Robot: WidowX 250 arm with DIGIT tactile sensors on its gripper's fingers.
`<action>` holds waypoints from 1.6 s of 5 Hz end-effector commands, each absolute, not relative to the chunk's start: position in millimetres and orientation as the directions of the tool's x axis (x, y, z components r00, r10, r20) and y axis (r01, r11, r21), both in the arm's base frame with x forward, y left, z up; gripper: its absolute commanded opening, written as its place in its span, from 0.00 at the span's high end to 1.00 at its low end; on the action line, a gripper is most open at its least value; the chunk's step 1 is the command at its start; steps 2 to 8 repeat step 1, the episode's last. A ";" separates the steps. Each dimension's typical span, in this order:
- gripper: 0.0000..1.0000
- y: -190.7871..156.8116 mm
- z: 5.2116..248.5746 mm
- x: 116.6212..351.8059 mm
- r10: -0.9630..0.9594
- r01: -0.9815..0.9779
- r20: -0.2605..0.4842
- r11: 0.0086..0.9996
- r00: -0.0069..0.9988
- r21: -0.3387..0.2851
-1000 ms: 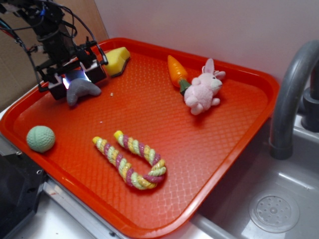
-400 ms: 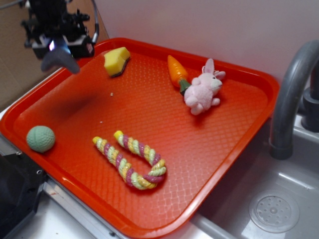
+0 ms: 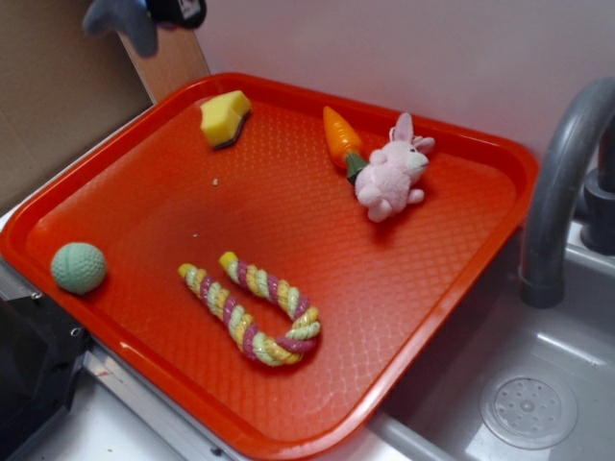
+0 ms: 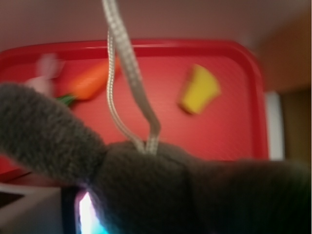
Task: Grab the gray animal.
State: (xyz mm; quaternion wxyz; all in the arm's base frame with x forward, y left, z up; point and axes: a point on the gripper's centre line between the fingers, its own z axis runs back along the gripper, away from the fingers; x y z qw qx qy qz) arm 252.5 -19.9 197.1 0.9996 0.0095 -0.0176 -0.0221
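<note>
The gray animal [image 3: 123, 19] hangs at the top left edge of the exterior view, high above the red tray [image 3: 500, 163], held by my gripper [image 3: 163, 12], which is mostly cut off by the frame. In the wrist view the gray animal [image 4: 161, 190] fills the lower half, very close and blurred, its ears spread left and right and its white string loop [image 4: 127, 73] pointing up. My gripper is shut on the gray animal; its fingers are hidden behind the plush.
On the tray lie a pink plush bunny [image 3: 392, 176], an orange carrot toy [image 3: 340, 137], a yellow sponge wedge [image 3: 224, 117], a green ball [image 3: 78, 267] and a striped rope toy [image 3: 252, 305]. A gray faucet [image 3: 567, 182] and sink [image 3: 528, 408] stand at right.
My gripper has risen from the tray's back left corner, carrying the gray animal up and slightly left, almost out of the exterior view. Everything else has stayed put.
</note>
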 end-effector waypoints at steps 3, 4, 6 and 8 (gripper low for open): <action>1.00 -33.8 243.6 228.0 -0.222 0.228 0.158 0.973 0.962 -0.020; 1.00 -33.8 243.6 228.0 -0.222 0.228 0.158 0.973 0.962 -0.020; 1.00 -33.8 243.6 228.0 -0.222 0.228 0.158 0.973 0.962 -0.020; 1.00 -33.8 243.6 228.0 -0.222 0.228 0.158 0.973 0.962 -0.020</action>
